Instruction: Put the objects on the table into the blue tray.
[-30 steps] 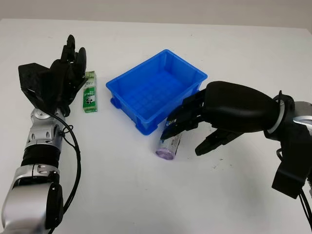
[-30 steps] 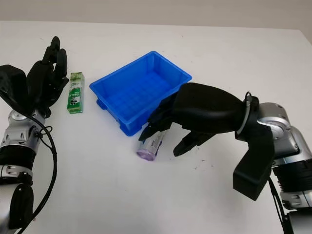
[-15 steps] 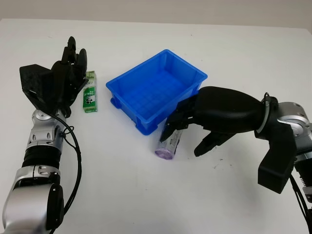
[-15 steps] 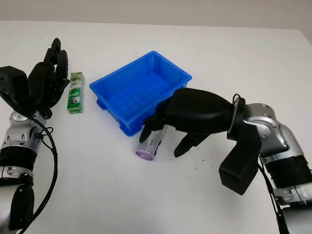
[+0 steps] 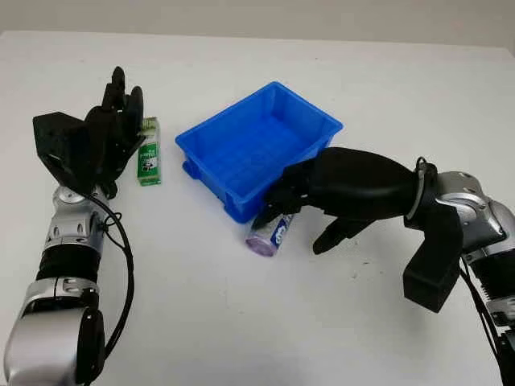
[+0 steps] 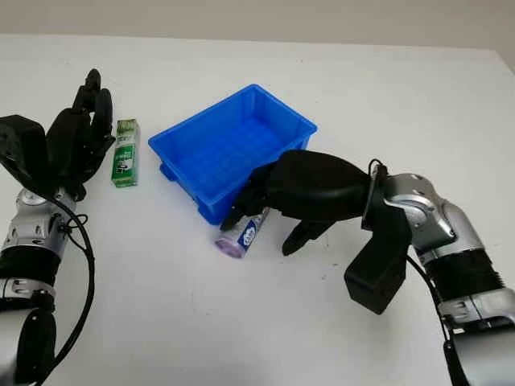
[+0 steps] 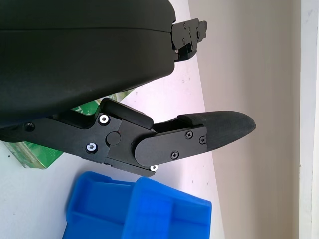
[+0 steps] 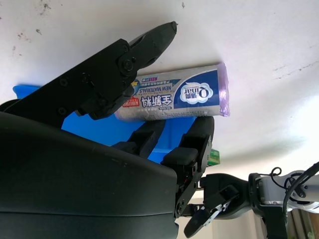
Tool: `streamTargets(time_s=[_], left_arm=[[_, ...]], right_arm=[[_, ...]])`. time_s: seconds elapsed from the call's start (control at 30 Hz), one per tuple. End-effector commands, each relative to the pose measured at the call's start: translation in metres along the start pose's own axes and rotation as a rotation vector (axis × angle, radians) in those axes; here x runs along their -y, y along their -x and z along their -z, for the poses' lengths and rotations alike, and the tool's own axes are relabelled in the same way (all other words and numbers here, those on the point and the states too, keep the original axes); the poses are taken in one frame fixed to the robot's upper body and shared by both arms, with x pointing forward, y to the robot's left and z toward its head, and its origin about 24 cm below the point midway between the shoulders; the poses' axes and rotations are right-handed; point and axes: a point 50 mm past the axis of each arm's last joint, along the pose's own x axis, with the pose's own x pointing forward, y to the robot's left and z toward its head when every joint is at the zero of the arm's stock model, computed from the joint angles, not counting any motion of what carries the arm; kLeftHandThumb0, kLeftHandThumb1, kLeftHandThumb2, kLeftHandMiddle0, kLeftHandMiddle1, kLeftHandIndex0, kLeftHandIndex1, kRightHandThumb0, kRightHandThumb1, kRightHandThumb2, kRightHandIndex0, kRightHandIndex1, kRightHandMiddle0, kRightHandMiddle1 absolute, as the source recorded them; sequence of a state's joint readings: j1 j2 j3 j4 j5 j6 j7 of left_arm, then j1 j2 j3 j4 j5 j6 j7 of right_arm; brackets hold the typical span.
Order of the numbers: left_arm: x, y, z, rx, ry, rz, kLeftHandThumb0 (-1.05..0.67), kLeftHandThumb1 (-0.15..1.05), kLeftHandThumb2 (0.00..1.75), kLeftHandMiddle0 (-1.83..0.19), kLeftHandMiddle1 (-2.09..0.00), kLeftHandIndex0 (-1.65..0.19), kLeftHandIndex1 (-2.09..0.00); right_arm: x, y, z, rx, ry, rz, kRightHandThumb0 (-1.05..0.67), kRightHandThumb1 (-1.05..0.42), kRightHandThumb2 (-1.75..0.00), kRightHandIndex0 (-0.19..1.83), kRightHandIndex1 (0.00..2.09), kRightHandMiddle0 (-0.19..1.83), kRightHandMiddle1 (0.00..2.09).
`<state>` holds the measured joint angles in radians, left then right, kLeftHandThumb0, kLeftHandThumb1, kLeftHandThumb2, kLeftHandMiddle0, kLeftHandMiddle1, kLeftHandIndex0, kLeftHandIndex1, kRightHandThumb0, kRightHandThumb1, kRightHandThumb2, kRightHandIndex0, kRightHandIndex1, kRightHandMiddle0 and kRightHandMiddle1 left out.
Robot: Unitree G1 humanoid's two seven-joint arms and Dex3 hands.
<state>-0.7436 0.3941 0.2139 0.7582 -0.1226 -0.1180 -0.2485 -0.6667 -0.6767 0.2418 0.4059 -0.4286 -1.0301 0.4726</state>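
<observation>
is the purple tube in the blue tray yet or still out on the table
Out. The purple tube lies on its side on the white table, just outside the blue tray wall, with the right hand over it.

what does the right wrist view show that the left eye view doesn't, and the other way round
Right wrist view alone: the readable print along the purple tube, with the right hand's fingers on either side of it. Left eye view alone: the whole blue tray. Both: the tube lying on the table against the tray's near corner, under the right hand.
</observation>
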Motion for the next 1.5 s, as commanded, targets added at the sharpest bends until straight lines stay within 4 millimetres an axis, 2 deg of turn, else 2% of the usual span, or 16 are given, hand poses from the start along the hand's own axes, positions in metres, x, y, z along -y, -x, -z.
streamTargets(time_s=[0.0, 0.2, 0.27, 0.37, 0.43, 0.47, 0.5, 0.57, 0.77, 0.9, 0.97, 1.07, 1.17, 1.23, 1.37, 1.47], left_arm=[[0.0, 0.002, 0.0, 0.009, 0.003, -0.006, -0.77, 1.05, 0.62, 0.19, 0.0, 0.19, 0.0], [0.0, 0.002, 0.0, 0.011, 0.006, -0.004, -0.78, 1.05, 0.61, 0.19, 0.0, 0.19, 0.0], [0.0, 0.002, 0.0, 0.012, 0.002, -0.001, -0.77, 1.05, 0.61, 0.19, 0.0, 0.19, 0.0], [0.0, 0.002, 0.0, 0.012, 0.001, -0.002, -0.77, 1.05, 0.62, 0.19, 0.0, 0.19, 0.0], [0.0, 0.002, 0.0, 0.012, 0.001, -0.002, -0.77, 1.05, 0.61, 0.19, 0.0, 0.19, 0.0], [0.0, 0.002, 0.0, 0.012, 0.004, -0.003, -0.77, 1.05, 0.61, 0.19, 0.0, 0.19, 0.0], [0.0, 0.002, 0.0, 0.011, 0.005, -0.004, -0.77, 1.05, 0.61, 0.19, 0.0, 0.19, 0.0], [0.0, 0.002, 0.0, 0.01, 0.005, -0.006, -0.78, 1.05, 0.6, 0.19, 0.0, 0.19, 0.0], [0.0, 0.001, 0.0, 0.01, 0.002, -0.009, -0.77, 1.05, 0.6, 0.19, 0.0, 0.19, 0.0], [0.0, 0.001, 0.0, 0.01, -0.005, -0.009, -0.77, 1.05, 0.6, 0.19, 0.0, 0.19, 0.0], [0.0, 0.001, 0.0, 0.011, -0.006, -0.009, -0.77, 1.05, 0.61, 0.19, 0.0, 0.19, 0.0], [-0.001, 0.001, -0.001, 0.008, -0.005, -0.008, -0.78, 1.05, 0.6, 0.19, 0.0, 0.19, 0.0], [-0.001, 0.0, -0.001, 0.003, -0.008, -0.004, -0.77, 1.05, 0.6, 0.19, 0.0, 0.19, 0.0], [-0.002, 0.0, -0.001, 0.001, -0.01, -0.001, -0.77, 1.05, 0.61, 0.19, 0.0, 0.19, 0.0], [-0.002, 0.0, -0.001, 0.002, -0.007, 0.0, -0.77, 1.05, 0.61, 0.19, 0.0, 0.19, 0.0], [-0.002, -0.001, -0.002, 0.001, -0.011, -0.003, -0.77, 1.05, 0.61, 0.19, 0.0, 0.19, 0.0]], right_arm=[[-0.002, -0.002, 0.001, 0.007, 0.017, 0.006, -0.29, -0.69, -0.06, 0.53, 0.56, 0.5, 0.52], [-0.01, -0.006, 0.0, 0.038, 0.053, 0.096, -0.28, -0.77, -0.06, 0.64, 1.05, 0.71, 0.72], [-0.012, -0.007, 0.0, 0.048, 0.066, 0.105, -0.28, -0.81, -0.06, 0.68, 1.36, 0.75, 0.88], [-0.015, -0.008, -0.001, 0.059, 0.09, 0.112, -0.35, -0.82, -0.05, 0.78, 1.61, 0.82, 1.0], [-0.017, -0.008, -0.001, 0.059, 0.106, 0.103, -0.41, -0.84, -0.06, 0.83, 1.65, 0.83, 1.07], [-0.018, -0.008, -0.002, 0.059, 0.111, 0.103, -0.43, -0.85, -0.06, 0.85, 1.66, 0.83, 1.16], [-0.019, -0.008, -0.002, 0.059, 0.12, 0.103, -0.47, -0.88, -0.06, 0.89, 1.68, 0.81, 1.36], [-0.019, -0.009, -0.003, 0.056, 0.139, 0.106, -0.52, -0.92, -0.06, 0.96, 1.68, 0.82, 1.51], [-0.02, -0.009, -0.006, 0.051, 0.155, 0.094, -0.59, -0.99, -0.06, 1.35, 1.57, 0.96, 1.38], [-0.019, -0.01, -0.007, 0.045, 0.144, 0.092, -0.57, -0.98, -0.05, 1.44, 1.55, 1.04, 1.35], [-0.017, -0.01, -0.008, 0.042, 0.122, 0.103, -0.53, -0.97, -0.05, 1.44, 1.58, 1.03, 1.49], [-0.011, -0.01, -0.011, 0.036, 0.011, 0.157, -0.47, -0.98, -0.06, 1.43, 1.66, 1.02, 1.69], [0.002, -0.011, -0.014, 0.037, -0.123, 0.209, -0.41, -1.04, -0.06, 1.35, 1.91, 0.91, 1.95], [0.017, -0.012, -0.016, 0.04, -0.249, 0.245, -0.36, -1.04, -0.08, 1.35, 2.05, 0.94, 2.06], [0.038, -0.012, -0.017, 0.041, -0.458, 0.261, -0.34, -1.05, -0.22, 1.51, 2.09, 1.1, 2.09], [0.056, -0.011, -0.017, 0.038, -0.547, 0.314, -0.32, -1.05, -0.25, 1.61, 2.09, 1.14, 2.09]])
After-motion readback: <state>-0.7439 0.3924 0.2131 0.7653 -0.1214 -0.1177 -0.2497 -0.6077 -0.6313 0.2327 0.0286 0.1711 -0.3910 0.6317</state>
